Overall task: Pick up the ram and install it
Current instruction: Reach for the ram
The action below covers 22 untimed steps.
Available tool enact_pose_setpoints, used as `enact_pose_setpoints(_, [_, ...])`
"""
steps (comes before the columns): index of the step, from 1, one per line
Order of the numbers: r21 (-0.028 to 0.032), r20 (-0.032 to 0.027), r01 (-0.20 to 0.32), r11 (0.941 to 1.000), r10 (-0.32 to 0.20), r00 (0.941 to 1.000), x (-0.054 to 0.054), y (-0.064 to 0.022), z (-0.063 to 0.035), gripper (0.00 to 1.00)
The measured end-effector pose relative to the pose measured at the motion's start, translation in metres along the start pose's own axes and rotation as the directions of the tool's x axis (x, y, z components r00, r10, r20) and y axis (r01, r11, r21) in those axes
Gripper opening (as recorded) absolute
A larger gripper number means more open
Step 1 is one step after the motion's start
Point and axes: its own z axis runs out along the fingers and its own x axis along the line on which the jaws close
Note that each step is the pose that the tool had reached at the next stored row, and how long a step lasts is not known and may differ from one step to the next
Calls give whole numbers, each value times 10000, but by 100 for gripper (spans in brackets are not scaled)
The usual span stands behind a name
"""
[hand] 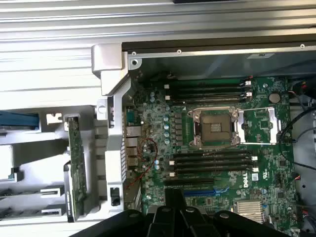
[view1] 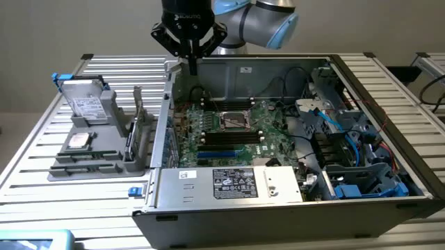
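Here, the tool hovers over a case on a slatted table.

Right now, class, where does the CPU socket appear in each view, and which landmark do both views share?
Exterior view: the CPU socket sits mid-motherboard inside the open case.
Wrist view: the CPU socket lies between two banks of black memory slots.
Shared landmark: the blue expansion slot beyond one bank.

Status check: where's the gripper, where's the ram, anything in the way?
Gripper shut, empty, above the computer case's rear corner. Ram lying in the grey holder, untouched. Expansion card upright between ram and case.
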Motion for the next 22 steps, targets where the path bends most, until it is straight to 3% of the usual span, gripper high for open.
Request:
enact_pose_setpoints(14, [1, 1, -2, 10000, 2, 10000, 4, -2, -1, 11])
enact_pose_setpoints(22, [-6, 1, -7, 10000, 7, 10000, 217, -32, -6, 11])
